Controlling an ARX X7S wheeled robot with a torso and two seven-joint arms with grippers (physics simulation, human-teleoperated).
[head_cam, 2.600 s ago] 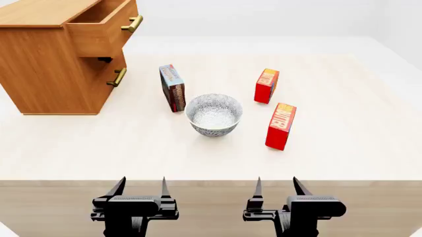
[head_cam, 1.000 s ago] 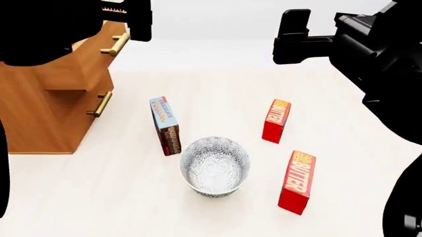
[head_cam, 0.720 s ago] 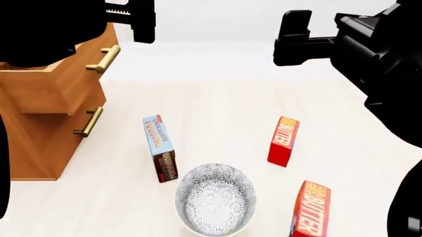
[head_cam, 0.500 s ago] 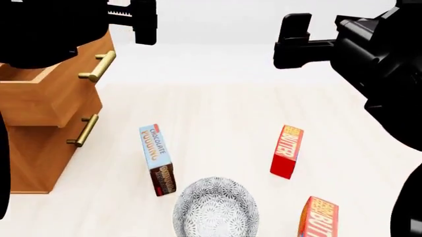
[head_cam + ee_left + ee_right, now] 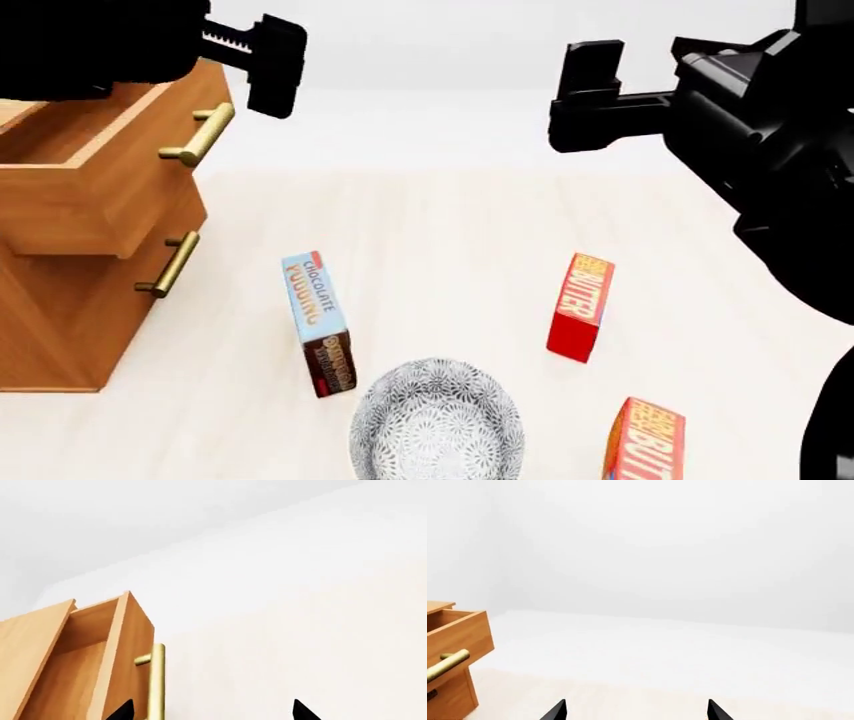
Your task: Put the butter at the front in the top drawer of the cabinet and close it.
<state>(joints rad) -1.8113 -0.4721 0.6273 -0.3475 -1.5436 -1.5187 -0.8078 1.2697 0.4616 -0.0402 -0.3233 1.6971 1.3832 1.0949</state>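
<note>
Cabinet (image 5: 60, 300) of orange-brown wood stands at the counter's left edge, its top drawer (image 5: 94, 175) already pulled out. Left gripper (image 5: 260, 65) hovers raised, jaws spread and empty. Red rectangular butter carton (image 5: 645, 445) stands at the front edge. Right gripper (image 5: 587, 90), spread wide, should descend squarely across its narrow faces, clear of the patterned grey bowl (image 5: 437, 425).

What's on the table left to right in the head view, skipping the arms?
Cabinet with its top drawer pulled open → chocolate pudding box → patterned bowl → rear butter carton → front butter carton, cut off by the bottom edge.
</note>
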